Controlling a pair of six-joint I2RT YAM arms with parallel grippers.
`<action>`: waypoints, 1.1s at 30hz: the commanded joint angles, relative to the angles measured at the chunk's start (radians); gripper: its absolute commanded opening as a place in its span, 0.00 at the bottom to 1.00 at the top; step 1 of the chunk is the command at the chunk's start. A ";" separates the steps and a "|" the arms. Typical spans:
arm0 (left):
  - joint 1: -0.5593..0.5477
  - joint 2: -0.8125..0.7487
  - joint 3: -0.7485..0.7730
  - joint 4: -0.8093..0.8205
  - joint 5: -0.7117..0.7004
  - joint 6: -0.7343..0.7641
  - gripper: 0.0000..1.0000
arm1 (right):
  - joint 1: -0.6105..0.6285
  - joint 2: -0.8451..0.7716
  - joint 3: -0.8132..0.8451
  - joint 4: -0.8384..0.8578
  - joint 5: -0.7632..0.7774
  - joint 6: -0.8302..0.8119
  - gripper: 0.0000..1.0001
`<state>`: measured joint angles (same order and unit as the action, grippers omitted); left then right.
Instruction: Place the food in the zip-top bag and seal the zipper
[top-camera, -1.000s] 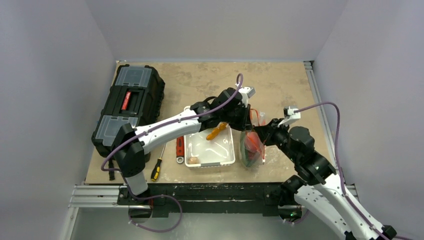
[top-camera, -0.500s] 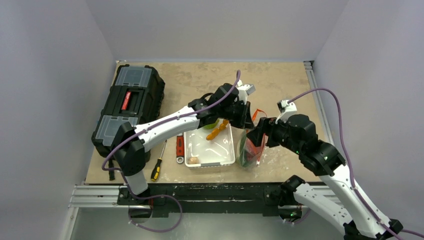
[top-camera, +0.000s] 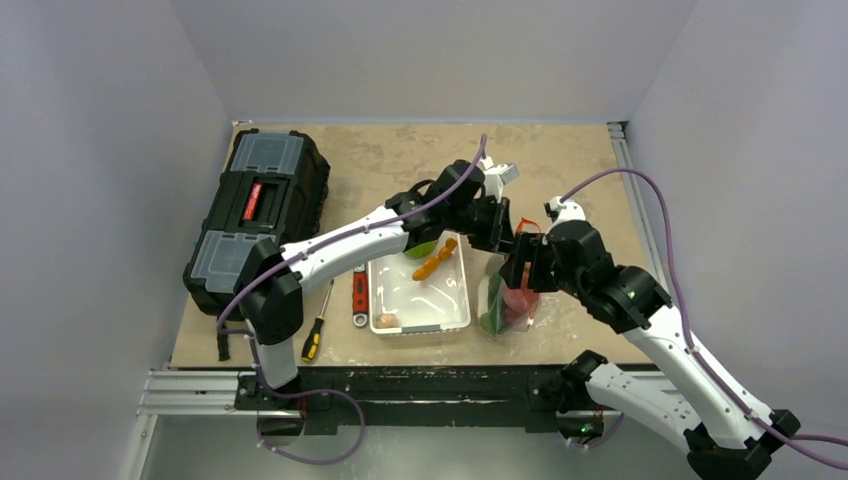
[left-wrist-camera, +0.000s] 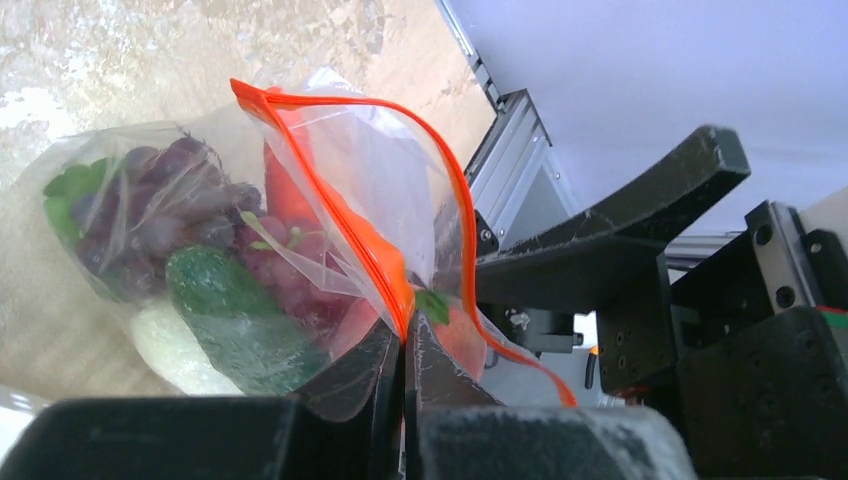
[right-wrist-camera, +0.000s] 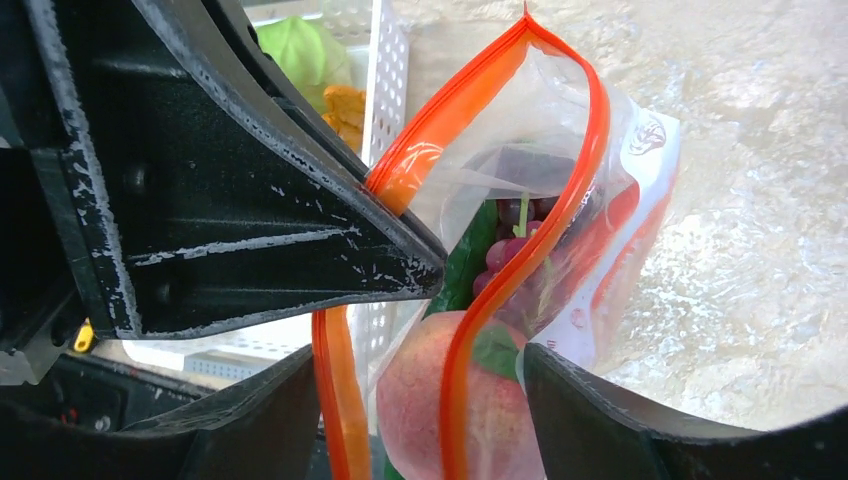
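Right gripper (right-wrist-camera: 420, 370), shut a moment ago, stands spread — bag's rim released; left gripper (left-wrist-camera: 405, 345) pinches the zipper (left-wrist-camera: 385, 265) open.

A: What's your count on the tabletop (top-camera: 560, 170)?

B: From my screens I make it one bag (top-camera: 508, 300), one white tray (top-camera: 420, 324), one black toolbox (top-camera: 262, 215), one screwdriver (top-camera: 314, 338) and one wrench (top-camera: 359, 297).

A: Food in the tray?

B: Three pieces: one carrot (top-camera: 436, 262), one cabbage (top-camera: 422, 248) and one small tan piece (top-camera: 387, 321) I can't name.

A: And in the bag?

B: I count one peach (right-wrist-camera: 440, 400), one cucumber (left-wrist-camera: 225, 310), one bunch of grapes (left-wrist-camera: 180, 200) and one white piece (left-wrist-camera: 165, 345). The green leaves (left-wrist-camera: 65, 190) I can't count.
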<state>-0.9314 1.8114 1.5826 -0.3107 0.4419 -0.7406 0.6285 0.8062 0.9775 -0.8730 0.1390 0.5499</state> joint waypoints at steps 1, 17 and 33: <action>0.005 0.016 0.107 0.047 0.029 -0.041 0.00 | 0.043 0.011 0.035 -0.033 0.153 0.039 0.59; 0.005 -0.138 0.033 -0.018 -0.103 0.064 0.62 | 0.092 -0.043 -0.001 0.123 0.184 0.088 0.00; -0.161 -0.543 -0.288 -0.083 -0.492 0.395 0.75 | 0.092 -0.019 -0.024 0.180 0.320 0.269 0.00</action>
<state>-0.9848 1.3094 1.3582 -0.3737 0.1516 -0.4973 0.7181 0.7795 0.9298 -0.7876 0.3855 0.7521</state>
